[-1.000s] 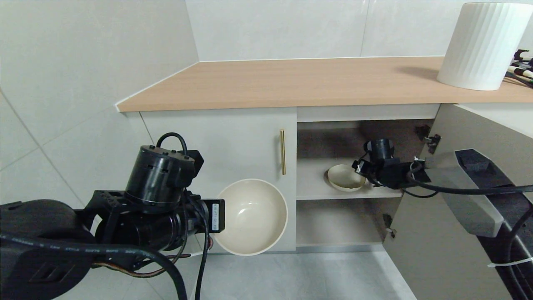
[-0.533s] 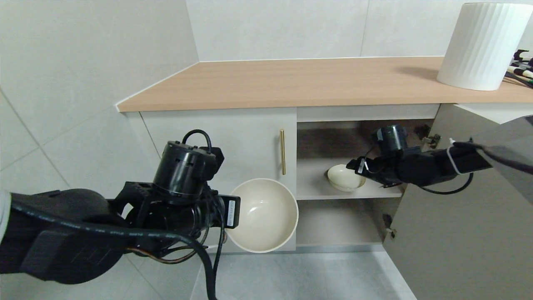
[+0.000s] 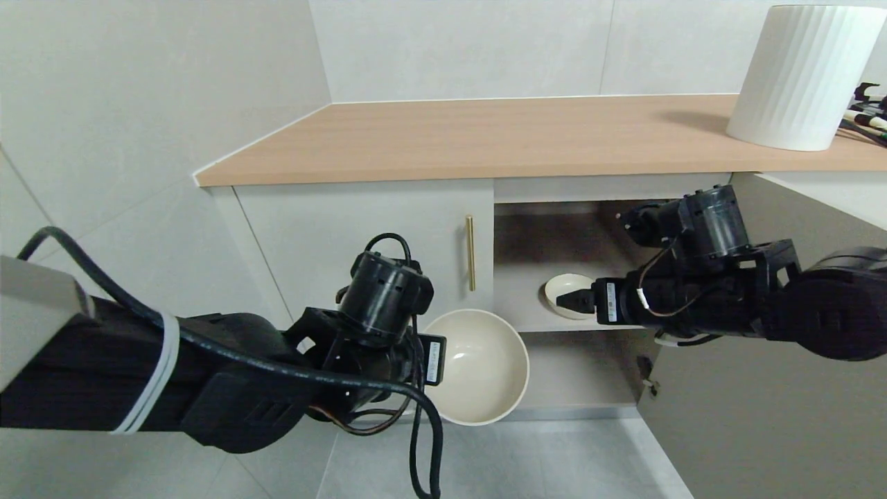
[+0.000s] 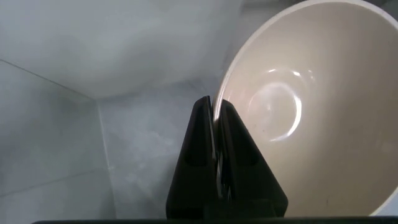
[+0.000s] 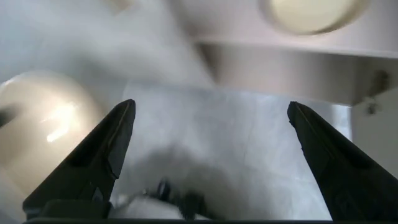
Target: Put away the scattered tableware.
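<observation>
A large cream bowl (image 3: 481, 367) hangs in front of the left door's lower right corner, with my left gripper (image 3: 433, 360) shut on its rim. The left wrist view shows the fingers (image 4: 202, 134) pinching the rim of the bowl (image 4: 305, 112). A small cream bowl (image 3: 565, 292) rests on the middle shelf (image 3: 520, 305) inside the open cabinet. My right gripper (image 3: 569, 302) is just in front of that shelf, beside the small bowl. In the right wrist view the right gripper (image 5: 210, 109) is wide open and empty, with the small bowl (image 5: 311, 12) beyond it and the large bowl (image 5: 43, 118) to one side.
The cabinet's left door is closed, with a gold handle (image 3: 470, 253). Its right door (image 3: 727, 416) swings out toward me. A white ribbed container (image 3: 804, 76) and some utensils (image 3: 866, 118) sit on the wooden countertop (image 3: 485, 138). The lower compartment (image 3: 575, 374) is open.
My left arm has carried the large bowl to the right, toward the cabinet opening. My right arm has pulled back from the shelf and turned, while the small bowl stays on the shelf.
</observation>
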`<state>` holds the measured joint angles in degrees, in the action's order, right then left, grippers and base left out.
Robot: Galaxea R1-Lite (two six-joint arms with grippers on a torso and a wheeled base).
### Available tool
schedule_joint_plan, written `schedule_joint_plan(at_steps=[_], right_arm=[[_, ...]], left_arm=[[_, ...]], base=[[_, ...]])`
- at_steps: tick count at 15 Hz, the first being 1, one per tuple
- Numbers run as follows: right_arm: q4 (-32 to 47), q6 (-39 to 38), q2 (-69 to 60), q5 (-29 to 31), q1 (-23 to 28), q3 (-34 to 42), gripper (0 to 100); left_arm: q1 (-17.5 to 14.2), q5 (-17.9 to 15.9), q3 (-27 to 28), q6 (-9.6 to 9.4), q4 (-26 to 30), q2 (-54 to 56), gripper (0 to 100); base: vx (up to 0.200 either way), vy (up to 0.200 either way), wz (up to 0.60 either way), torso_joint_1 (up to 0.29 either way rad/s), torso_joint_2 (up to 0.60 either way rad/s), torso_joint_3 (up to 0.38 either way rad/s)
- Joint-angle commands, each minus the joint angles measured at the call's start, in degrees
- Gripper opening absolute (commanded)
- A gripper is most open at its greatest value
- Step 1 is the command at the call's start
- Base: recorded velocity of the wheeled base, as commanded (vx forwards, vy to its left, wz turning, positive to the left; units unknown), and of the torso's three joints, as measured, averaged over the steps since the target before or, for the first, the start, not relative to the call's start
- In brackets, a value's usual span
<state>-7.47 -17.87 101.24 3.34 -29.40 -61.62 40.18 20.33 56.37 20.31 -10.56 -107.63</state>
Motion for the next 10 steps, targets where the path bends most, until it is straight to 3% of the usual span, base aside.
schedule_joint_plan(at_steps=[1, 5, 10], right_arm=[[2.02, 0.64, -3.24, -0.88, -3.99, 1.86, 100], [4.05, 1.44, -0.52, -2.2, -8.39, 2.65, 100], [3.17, 1.26, 4.58, -2.11, -9.8, 2.21, 100]], left_arm=[[1.74, 0.5, 0.06, 0.87, 0.01, -2.32, 0], [1.92, 2.43, 0.32, 1.14, -1.4, -2.67, 0], [2.97, 3.31, 0.23, 1.14, -1.75, -1.79, 0]], base=[[0.0, 0.0, 0.0, 0.0, 0.0, 0.0], [0.0, 0.0, 0.0, 0.0, 0.0, 0.0], [0.0, 0.0, 0.0, 0.0, 0.0, 0.0]])
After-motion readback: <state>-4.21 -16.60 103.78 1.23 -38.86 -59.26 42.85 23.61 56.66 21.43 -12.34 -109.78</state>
